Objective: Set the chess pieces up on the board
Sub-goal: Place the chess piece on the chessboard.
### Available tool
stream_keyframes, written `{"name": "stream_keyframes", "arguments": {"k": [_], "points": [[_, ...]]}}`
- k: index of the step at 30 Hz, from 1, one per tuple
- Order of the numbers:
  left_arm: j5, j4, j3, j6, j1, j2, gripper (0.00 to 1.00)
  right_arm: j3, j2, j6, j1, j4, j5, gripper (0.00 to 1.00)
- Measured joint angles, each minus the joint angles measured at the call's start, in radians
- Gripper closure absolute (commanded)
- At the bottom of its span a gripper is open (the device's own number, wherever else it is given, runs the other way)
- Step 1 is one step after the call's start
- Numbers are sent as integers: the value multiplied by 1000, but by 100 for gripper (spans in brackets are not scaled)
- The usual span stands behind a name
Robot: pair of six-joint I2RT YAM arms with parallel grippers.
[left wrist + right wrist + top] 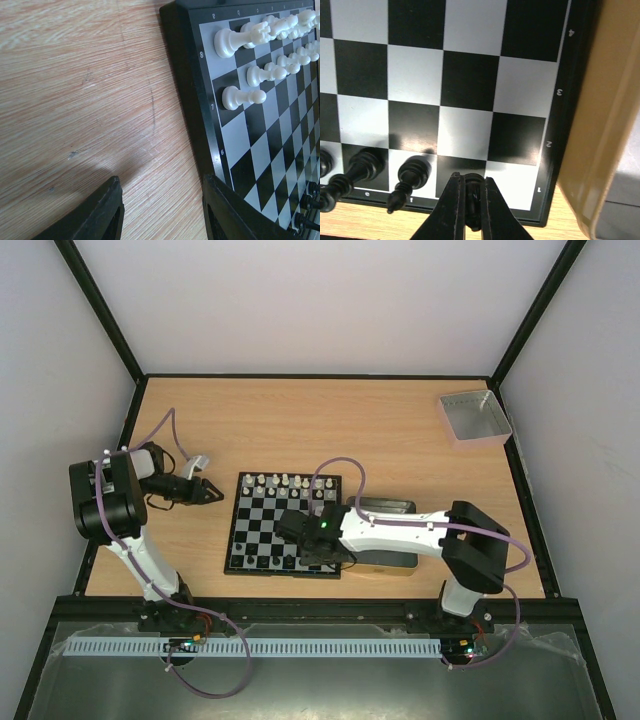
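Observation:
The board (262,524) lies in the middle of the table. White chess pieces (285,482) fill its far rows, and black ones (258,560) stand along part of its near edge. My right gripper (318,555) hangs over the board's near right corner. In the right wrist view this gripper (471,176) is shut on a black piece (473,203) above the first row, right of two standing black pieces (414,176). My left gripper (215,493) hovers over bare wood just left of the board (187,75). Its jaws (162,185) are open and empty, with white pawns (240,97) ahead of them.
A gold-rimmed metal tin (385,506) sits against the board's right side, mostly under the right arm, and its rim (600,125) runs close beside my right gripper. A pale pink square tray (474,417) stands at the far right corner.

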Motion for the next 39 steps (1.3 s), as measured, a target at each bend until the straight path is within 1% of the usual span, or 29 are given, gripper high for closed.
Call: {"name": "stream_keyframes", "arguments": {"k": [16,19,22,28,32,39], "points": [[0,0,0,0,0,0,54,7,56,0,7,47,-29,96],[0,0,0,0,0,0,54,7,61,-1,7,48,-32,92],[1,0,0,0,1,0,54,7,64,-2,7,48,-35,85],[2,0,0,0,2,0,54,7,67,-3,7,57,-47,80],[3,0,0,0,2,0,54,7,68,-3,7,64,-48,71],[3,0,0,0,4,0,54,41,71,0,2,48,-19,71]]}}
